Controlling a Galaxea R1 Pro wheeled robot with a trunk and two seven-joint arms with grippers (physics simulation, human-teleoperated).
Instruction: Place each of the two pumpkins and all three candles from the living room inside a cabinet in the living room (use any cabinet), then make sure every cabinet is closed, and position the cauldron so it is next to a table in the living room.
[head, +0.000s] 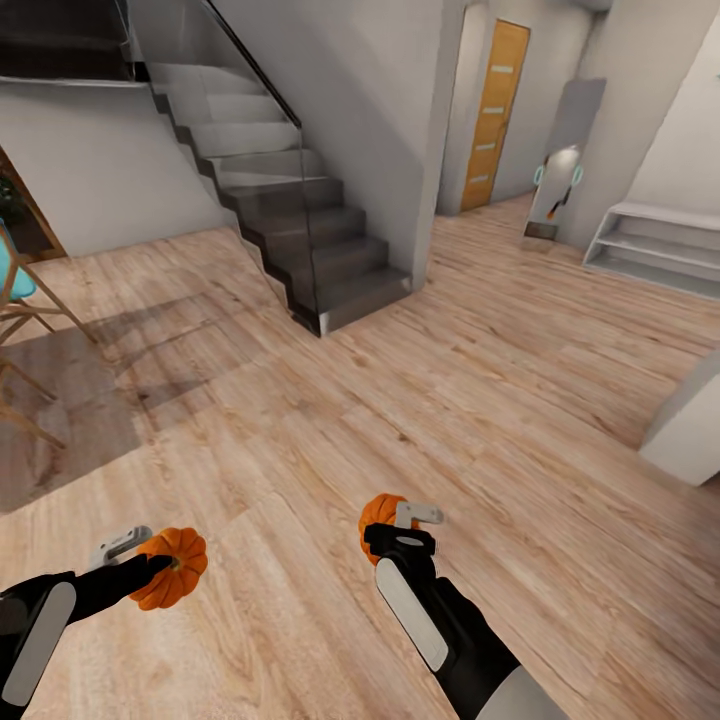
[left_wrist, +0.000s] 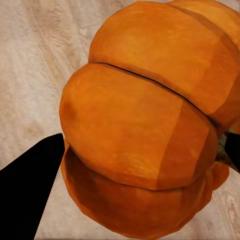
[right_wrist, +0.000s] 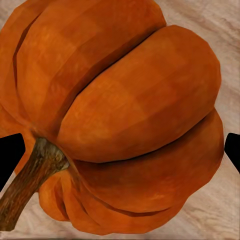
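Left tool (head: 150, 568) clamps pumpkin (head: 172, 568) at tip — right tool (head: 392, 528) likewise grips second pumpkin (head: 379, 514), above wood floor (head: 400, 400).

Both pumpkins (head: 172, 568) (head: 378, 517) have matt, ribbed orange skin — one with a rough woody brown stem (right_wrist: 31, 172) — above a pale, grained wood-plank floor (head: 420, 400), beside smooth matt grey stairs (head: 300, 240) with a clear glass rail panel (head: 210, 130).
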